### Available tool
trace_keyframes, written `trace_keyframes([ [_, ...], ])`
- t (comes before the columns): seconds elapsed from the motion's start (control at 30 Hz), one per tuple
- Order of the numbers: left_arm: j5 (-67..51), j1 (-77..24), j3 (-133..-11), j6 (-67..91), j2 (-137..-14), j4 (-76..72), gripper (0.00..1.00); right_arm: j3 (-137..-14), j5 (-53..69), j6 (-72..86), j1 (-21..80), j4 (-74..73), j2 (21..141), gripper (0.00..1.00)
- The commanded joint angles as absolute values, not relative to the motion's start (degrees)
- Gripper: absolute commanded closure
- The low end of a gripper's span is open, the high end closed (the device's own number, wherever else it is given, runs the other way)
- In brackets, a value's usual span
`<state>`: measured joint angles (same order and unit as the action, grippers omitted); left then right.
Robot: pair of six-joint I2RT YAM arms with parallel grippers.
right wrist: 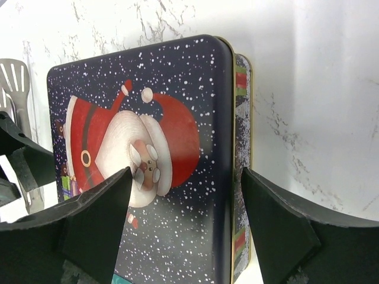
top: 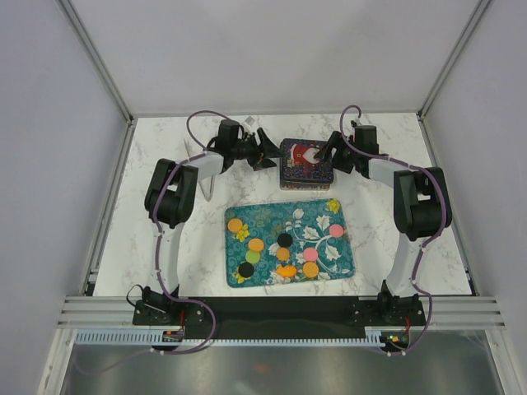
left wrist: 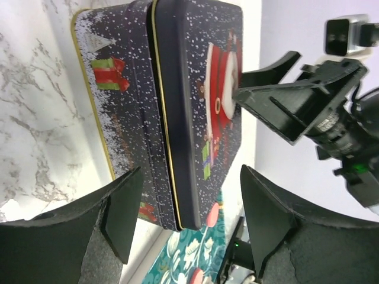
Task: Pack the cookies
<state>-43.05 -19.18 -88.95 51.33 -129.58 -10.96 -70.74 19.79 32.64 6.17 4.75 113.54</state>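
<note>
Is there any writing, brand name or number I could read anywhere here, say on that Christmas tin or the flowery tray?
No readable words, brands or numbers in any view.
Tin: a Santa picture on the lid, snow and a gift on the side, no lettering that I can make out.
Tray: flower pattern only, no text.

I'm counting about ten cookies (top: 256, 244) lying on one patterned tray (top: 342, 262): five orange, two pink, two black, one green, though the stacked pair near the middle is blurring together. One Christmas tin (top: 306, 161) is sitting beyond.
</note>
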Motion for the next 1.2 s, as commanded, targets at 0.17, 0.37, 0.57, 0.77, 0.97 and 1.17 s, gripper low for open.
trace_keyframes([
  [0.17,-37.97,-20.48,-93.51,43.51,-128.94,-2.38,0.26,-75.32,17.67,30.32,7.12,1.76,113.73,0.16],
  [0.37,-37.88,-21.18,-94.31,43.07,-129.55,-1.85,0.26,-76.02,17.05,29.80,8.00,0.88,114.08,0.16],
  [0.57,-37.79,-21.80,-94.48,42.71,-129.55,-1.85,0.26,-77.08,16.96,29.62,8.70,0.18,114.43,0.16],
  [0.77,-37.88,-22.32,-94.48,42.63,-129.64,-1.85,0.26,-77.96,16.70,29.18,9.58,0.09,114.43,0.16],
  [0.97,-37.71,-22.76,-94.31,42.54,-129.55,-1.84,0.27,-78.13,15.82,28.65,10.19,-1.93,113.47,0.16],
  [1.17,-37.62,-23.29,-94.13,42.36,-129.55,-1.76,0.27,-78.31,15.12,28.21,10.37,-2.64,112.85,0.16],
])
